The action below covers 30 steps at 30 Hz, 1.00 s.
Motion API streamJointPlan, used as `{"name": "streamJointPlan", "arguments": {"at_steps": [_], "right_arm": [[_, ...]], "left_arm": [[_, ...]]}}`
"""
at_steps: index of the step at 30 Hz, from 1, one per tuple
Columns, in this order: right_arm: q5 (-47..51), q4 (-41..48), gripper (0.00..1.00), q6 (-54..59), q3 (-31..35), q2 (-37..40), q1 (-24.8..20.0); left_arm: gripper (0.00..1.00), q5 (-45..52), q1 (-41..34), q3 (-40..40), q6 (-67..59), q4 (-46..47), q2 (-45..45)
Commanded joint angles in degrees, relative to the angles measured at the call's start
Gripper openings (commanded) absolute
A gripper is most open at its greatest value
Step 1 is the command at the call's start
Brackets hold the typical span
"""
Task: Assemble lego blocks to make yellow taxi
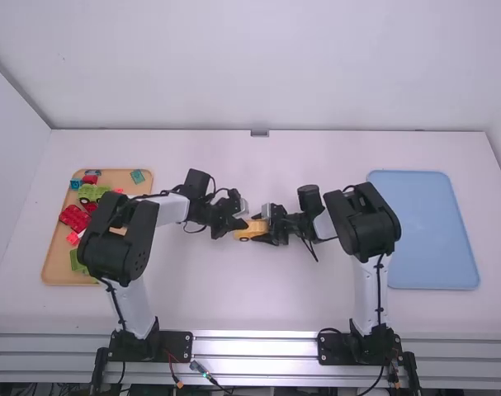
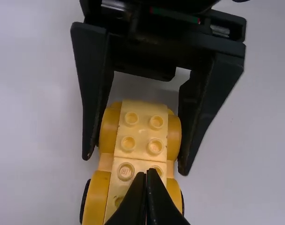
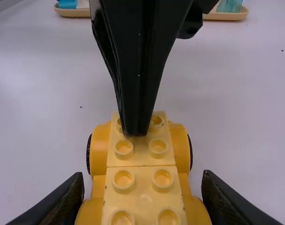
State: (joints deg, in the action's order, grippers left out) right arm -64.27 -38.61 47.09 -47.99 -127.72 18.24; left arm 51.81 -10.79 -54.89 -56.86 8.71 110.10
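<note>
Chassis [image 1: 252, 230], yellow, studded, at worktop [image 1: 258, 305] centre | right gripper [image 1: 267, 224]: fingers closed about its sides | left gripper [image 1: 243, 225]: fingers together, tips at its studs | tan tray [image 1: 56, 272], left: coloured blocks | blue tray [image 1: 427, 231]: right side

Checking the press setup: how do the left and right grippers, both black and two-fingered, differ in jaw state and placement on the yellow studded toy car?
Jaws: left gripper's are closed together; right gripper's are apart, with the yellow car between them.
Placement: left's tips are over the studs, contact unclear; right's flank the sides, toward the opposite end.
Shared: both are at the same car.
</note>
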Motion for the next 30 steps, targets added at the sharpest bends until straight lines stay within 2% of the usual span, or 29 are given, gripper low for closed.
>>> {"name": "streamJointPlan", "arguments": {"at_steps": [1,3,7,9,11,12,13,21,23,24,27,29,30], "right_arm": [[1.8,-0.1,0.40,-0.6,-0.4,-1.0,-0.6],[1.7,-0.1,0.40,-0.6,-0.4,-1.0,-0.5],[1.7,-0.1,0.40,-0.6,-0.4,-1.0,-0.7],[1.7,-0.1,0.40,-0.6,-0.4,-1.0,-0.6],[1.7,-0.1,0.41,-0.6,-0.4,-1.0,-0.6],[1.7,-0.1,0.43,-0.6,-0.4,-1.0,-0.6],[1.7,-0.1,0.45,-0.6,-0.4,-1.0,-0.6],[1.7,0.1,0.58,-0.8,-0.4,-0.9,-0.6],[1.7,-0.1,0.66,-1.9,-0.4,-0.9,-0.6],[1.7,-0.2,0.67,-2.2,-0.4,-0.9,-0.6],[1.7,0.2,0.77,-2.3,-0.3,-0.5,-0.6],[1.7,0.3,0.92,-2.3,-0.2,0.0,-0.6],[1.8,0.3,0.93,-2.3,0.0,0.3,-0.6]], "left_arm": [[0.02,7.0,4.2,-0.7,-4.8,2.0,-2.0],[0.02,14.2,7.8,-2.3,-4.7,2.0,-4.1],[0.04,20.9,12.5,-3.9,-4.0,2.0,-7.1],[0.47,21.2,14.5,-4.7,-1.7,1.6,-7.4],[0.58,20.7,15.8,-4.9,2.0,0.9,-7.5],[0.90,20.1,16.7,-4.9,5.4,0.3,-7.5],[0.99,19.3,17.4,-4.8,8.2,-0.3,-7.5],[0.99,12.8,20.9,-4.7,15.5,0.3,-7.5],[0.99,10.4,21.4,-4.7,15.5,1.0,-7.5],[0.99,10.2,21.5,-4.7,15.5,1.0,-7.5],[0.99,9.6,21.7,-4.7,15.5,1.1,-7.5],[0.99,9.6,21.7,-4.7,15.5,0.9,-7.5],[0.99,9.6,21.8,-4.7,15.5,0.9,-7.5]]}}
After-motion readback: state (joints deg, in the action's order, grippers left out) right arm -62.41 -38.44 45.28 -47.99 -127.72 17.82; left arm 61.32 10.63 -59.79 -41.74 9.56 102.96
